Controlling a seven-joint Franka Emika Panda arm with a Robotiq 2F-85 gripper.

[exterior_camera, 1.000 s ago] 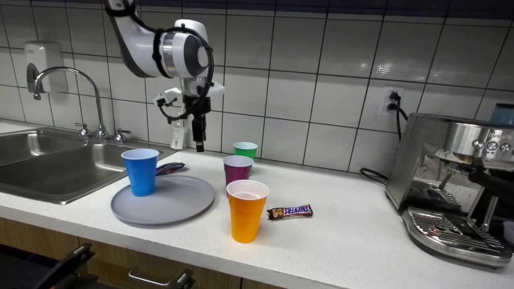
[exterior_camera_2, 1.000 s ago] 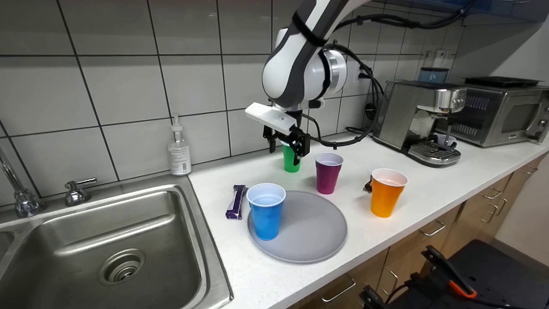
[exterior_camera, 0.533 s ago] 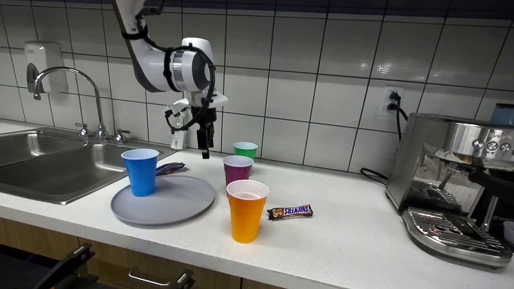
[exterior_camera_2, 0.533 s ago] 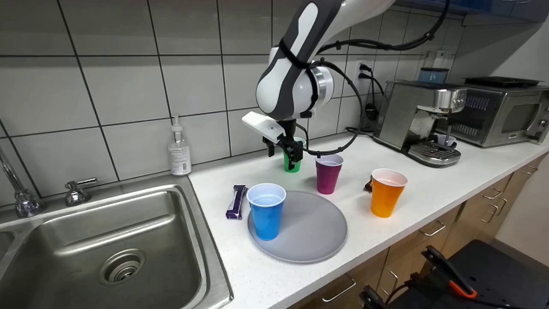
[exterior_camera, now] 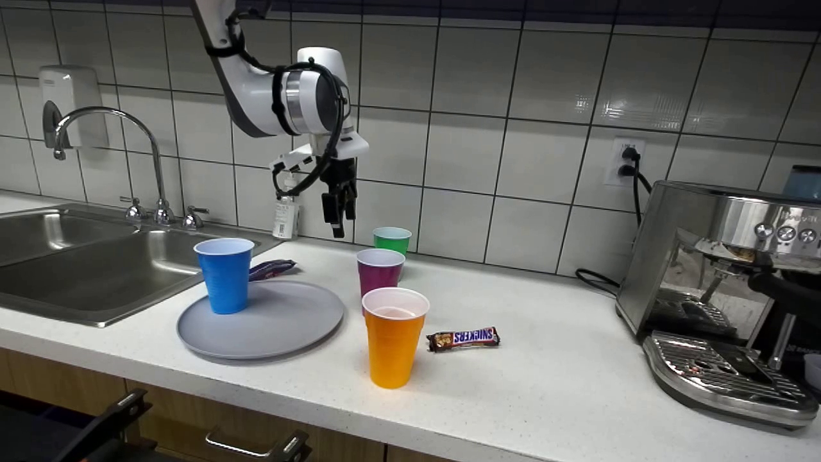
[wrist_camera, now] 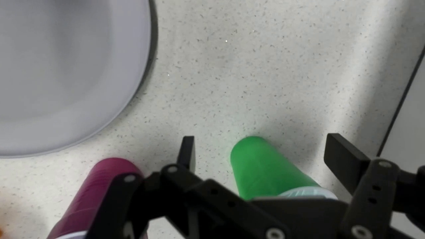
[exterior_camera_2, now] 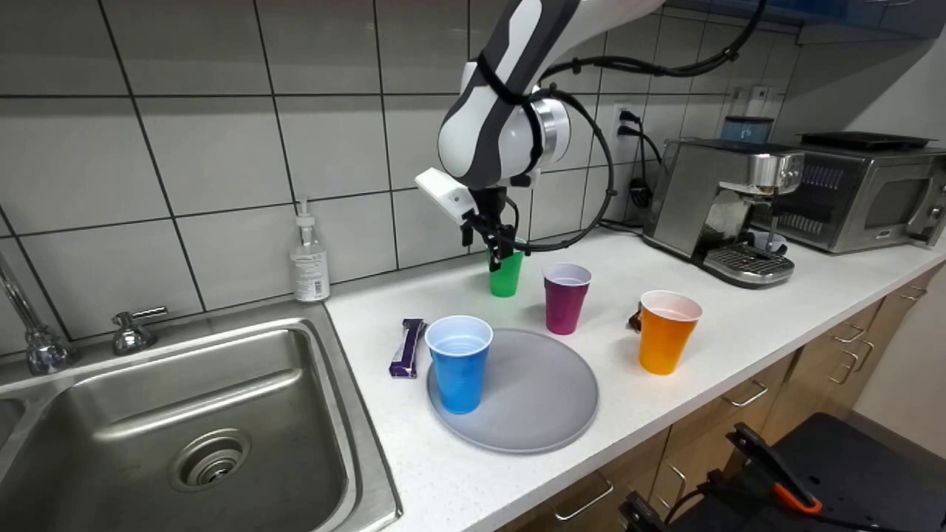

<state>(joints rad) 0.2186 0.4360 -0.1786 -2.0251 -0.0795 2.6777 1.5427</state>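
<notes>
Speckled white countertop point(exterior_camera: 532, 391), glossy pale wall tiles point(exterior_camera: 474, 154) behind, a stainless-steel sink point(exterior_camera_2: 295, 406) alongside. Black two-fingered robot gripper point(wrist_camera: 260, 138) hangs above the countertop, spread wide and holding nothing. Seen from the wrist, a green plastic cup point(wrist_camera: 265, 172), standing near the tiles, appears within its opening; a purple plastic cup point(wrist_camera: 96, 192) is nearby. Gripping the green cup neatly would likely mean centring over it, away from the purple one, then squeezing softly. A brown-wrapped Snickers bar point(exterior_camera: 463, 339) shows whole in an exterior view; in an exterior view, an orange plastic cup point(exterior_camera_2: 667, 336) hides most of it.
</notes>
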